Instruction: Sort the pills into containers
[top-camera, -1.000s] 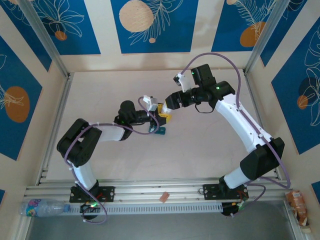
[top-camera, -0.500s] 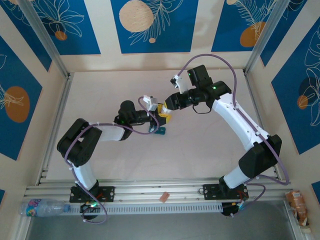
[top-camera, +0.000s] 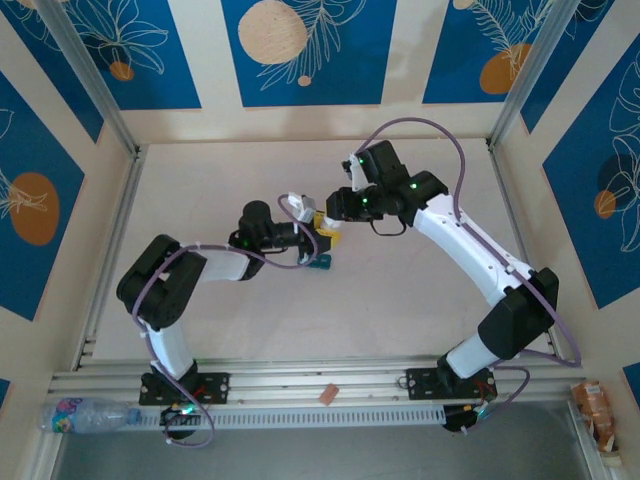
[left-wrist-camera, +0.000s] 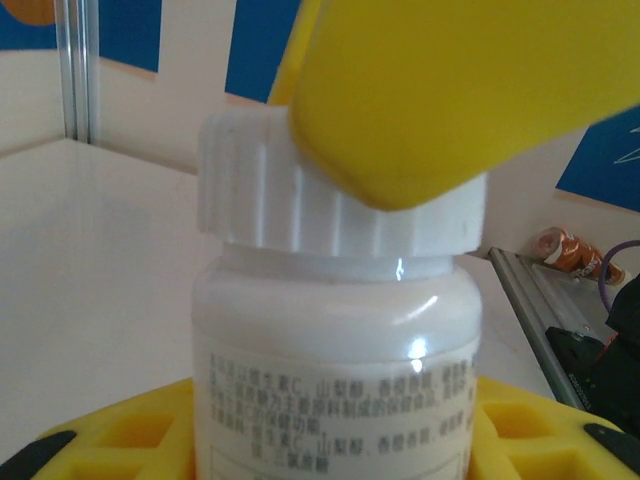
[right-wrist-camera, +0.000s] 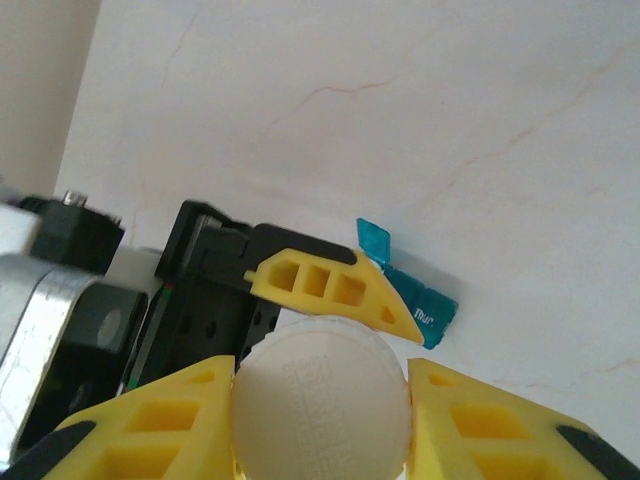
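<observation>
The right gripper (top-camera: 328, 214) meets the left gripper (top-camera: 312, 232) on a small white plastic bottle (top-camera: 323, 226). The dark teal plastic strip of joined square compartments (top-camera: 320, 264) lies on the table (top-camera: 400, 300), just on the near side of the bottle.

From the left wrist, the left gripper (left-wrist-camera: 335, 445) clamps the bottle's body, and the right one's yellow finger (left-wrist-camera: 440, 90) presses its ribbed white cap (left-wrist-camera: 290, 195).

From the right wrist, the right gripper (right-wrist-camera: 322, 425) pinches that cap. The strip (right-wrist-camera: 418, 305) sits just on the near side of the bottle with one lid (right-wrist-camera: 372, 240) raised and its contents hidden.

Uncapping looks to be the step in hand. Next comes a twist, with the bottle held firm.
</observation>
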